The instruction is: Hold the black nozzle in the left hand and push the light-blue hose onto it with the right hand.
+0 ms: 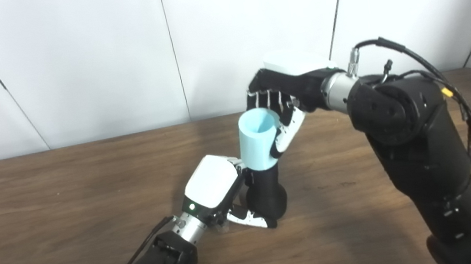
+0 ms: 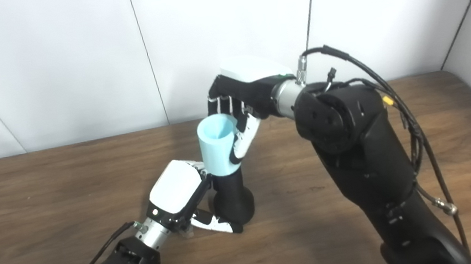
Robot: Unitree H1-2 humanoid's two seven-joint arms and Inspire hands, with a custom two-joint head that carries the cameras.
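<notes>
Right now the left hand point(image 1: 216, 190) is low down near the middle of the brown table point(image 1: 44, 214). Its arm comes up from the bottom on the left side. The white back of this hand faces up. Its fingers are wrapped around the wide bottom part of the black nozzle point(image 1: 266, 192), so the hand is clamped on it. The thumb point(image 1: 252, 220) sticks out under the nozzle, close to the table top.

The black nozzle stands up straight. It is fat at the bottom and thinner higher up. I cannot tell if its bottom touches the table or hangs just above it.

On top of the nozzle sits the light-blue hose point(image 1: 256, 140). It is a short, round tube, and its open end points up. Its lower end goes over the thin top of the nozzle, so the two are joined.

Next comes the right hand point(image 1: 280, 107), just right of the hose and higher than the left hand. Its fingers curl around the back and side of the blue tube, holding it tight. Its big black arm bends down to the bottom right corner, with black cables point(image 1: 467, 108) running along it.

Behind it all is a white wall point(image 1: 68, 58).
</notes>
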